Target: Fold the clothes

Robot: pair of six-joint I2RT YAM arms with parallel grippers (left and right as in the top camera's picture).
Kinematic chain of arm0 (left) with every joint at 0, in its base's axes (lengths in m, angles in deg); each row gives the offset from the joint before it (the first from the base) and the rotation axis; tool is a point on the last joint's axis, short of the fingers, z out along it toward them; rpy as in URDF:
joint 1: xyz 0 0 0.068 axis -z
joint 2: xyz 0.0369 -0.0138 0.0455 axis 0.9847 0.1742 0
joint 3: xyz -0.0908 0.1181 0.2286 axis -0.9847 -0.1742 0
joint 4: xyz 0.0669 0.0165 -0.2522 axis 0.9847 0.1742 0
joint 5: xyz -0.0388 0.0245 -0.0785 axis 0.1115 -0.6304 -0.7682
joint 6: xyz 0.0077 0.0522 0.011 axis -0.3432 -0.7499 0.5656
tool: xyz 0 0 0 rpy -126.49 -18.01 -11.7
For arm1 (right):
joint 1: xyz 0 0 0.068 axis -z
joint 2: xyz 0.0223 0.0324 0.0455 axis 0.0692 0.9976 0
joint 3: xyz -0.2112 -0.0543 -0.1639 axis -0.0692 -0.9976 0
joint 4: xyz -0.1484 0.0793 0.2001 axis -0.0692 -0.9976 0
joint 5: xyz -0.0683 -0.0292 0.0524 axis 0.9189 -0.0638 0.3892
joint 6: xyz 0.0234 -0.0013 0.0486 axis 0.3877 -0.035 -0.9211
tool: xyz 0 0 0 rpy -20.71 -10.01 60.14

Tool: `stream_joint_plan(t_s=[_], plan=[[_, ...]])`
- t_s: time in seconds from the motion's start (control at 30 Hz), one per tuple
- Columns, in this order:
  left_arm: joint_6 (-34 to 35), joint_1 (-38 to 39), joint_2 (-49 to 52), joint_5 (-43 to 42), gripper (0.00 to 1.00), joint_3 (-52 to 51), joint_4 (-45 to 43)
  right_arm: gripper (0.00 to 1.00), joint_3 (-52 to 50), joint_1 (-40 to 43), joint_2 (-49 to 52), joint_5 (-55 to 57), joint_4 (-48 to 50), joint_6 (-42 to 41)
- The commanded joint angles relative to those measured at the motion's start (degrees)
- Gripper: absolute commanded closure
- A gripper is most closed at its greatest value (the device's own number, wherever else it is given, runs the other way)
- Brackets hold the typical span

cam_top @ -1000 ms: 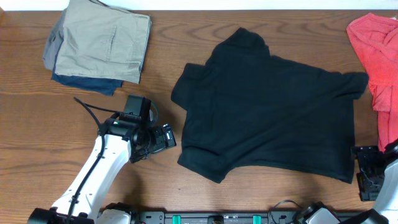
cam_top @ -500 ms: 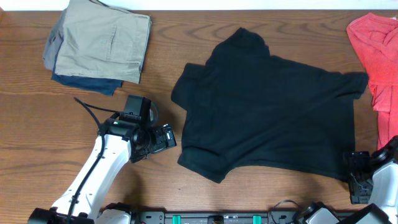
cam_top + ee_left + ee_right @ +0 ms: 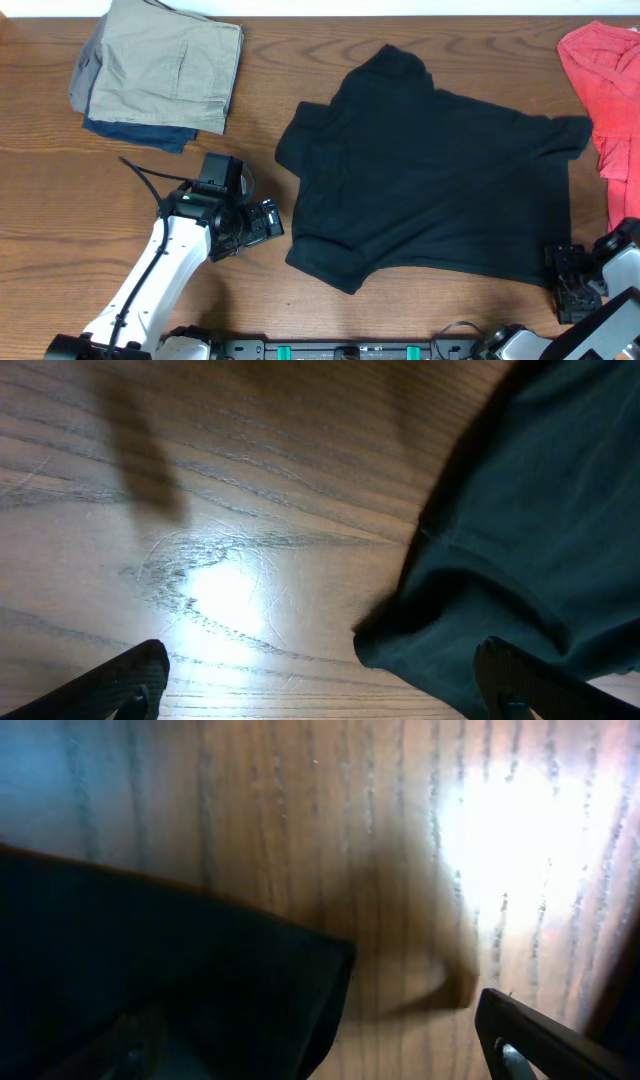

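- Overhead: the black T-shirt (image 3: 430,190) lies spread flat on the wooden table (image 3: 300,60), right of centre. Its collar end points toward the left and its hem toward the right
- The left hand (image 3: 268,220) hangs just beside the lower left sleeve, fingers apart and nothing between them
- The right hand (image 3: 565,282) sits at the shirt's near right hem corner, also spread wide and empty. From above I cannot tell whether it touches the cloth
- A folded khaki garment (image 3: 160,65) rests on a folded navy one (image 3: 135,135) at the far left, well apart from the shirt. A red garment (image 3: 605,80) lies crumpled at the far right edge
- Left wrist: the two dark fingertips (image 3: 130,680) of the left hand (image 3: 320,655) stand wide apart at the bottom corners. The table (image 3: 200,480) is bare and brightly lit between them. A sleeve corner of the T-shirt (image 3: 530,530) reaches in from the right, close to the right-side fingertip
- Right wrist: the right hand (image 3: 320,1030) is open, with one finger (image 3: 540,1040) clear at the lower right over the table (image 3: 400,820). The other finger shows only dimly against the dark cloth. A corner of the T-shirt (image 3: 150,940) fills the lower left and lies flat between the fingers, ungripped
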Motion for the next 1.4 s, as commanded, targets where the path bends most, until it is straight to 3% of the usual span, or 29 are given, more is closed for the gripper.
stream_joint_plan(t_s=[0.0,0.13,0.23,0.33,0.47,0.5,0.67,0.73,0.83,0.93,1.07,1.37], plan=[[-0.5,0.1,0.2,0.1,0.02,-0.4,0.1,0.05,-1.5,0.4,3.7,1.5,1.0,-0.8],[-0.8,0.1,0.2,0.1,0.01,-0.4,0.1,0.21,-1.5,0.4,3.8,1.5,1.4,-0.8],[-0.8,0.1,0.2,0.1,0.21,-0.4,0.1,0.37,-1.5,0.4,3.8,1.5,1.4,-0.8],[-0.7,0.1,0.2,0.0,0.51,-0.4,0.1,0.52,-1.5,0.4,3.8,1.5,1.4,-0.8],[-0.7,0.1,0.3,-0.1,0.81,-0.4,0.1,0.56,-1.5,0.4,3.8,1.3,1.4,-0.8],[-0.7,0.1,0.3,-0.2,0.85,-0.4,0.1,0.56,-1.5,0.4,3.8,1.2,1.4,-0.8],[-0.7,0.1,1.1,-5.3,0.83,-0.7,-0.5,0.52,-1.5,0.4,3.8,-0.3,1.4,-0.6],[-0.7,0.7,1.7,-7.3,0.67,-1.5,-1.6,0.52,-1.5,0.4,3.8,-0.7,1.4,-0.6],[-0.7,3.6,3.0,-7.8,0.51,-2.6,-3.4,0.51,-1.5,0.4,3.8,-0.7,1.4,-0.6],[-0.7,8.6,4.8,-7.8,0.46,-2.9,-5.4,0.51,-1.5,0.4,3.8,-1.0,1.5,-0.5],[-0.5,16.3,7.6,-7.8,0.26,-2.9,-10.2,0.51,-1.5,0.4,3.8,-1.8,1.6,-0.1],[3.5,20.3,13.3,-1.8,0.25,-2.9,-12.2,0.51,-1.5,0.4,3.8,-1.9,1.7,0.5]])
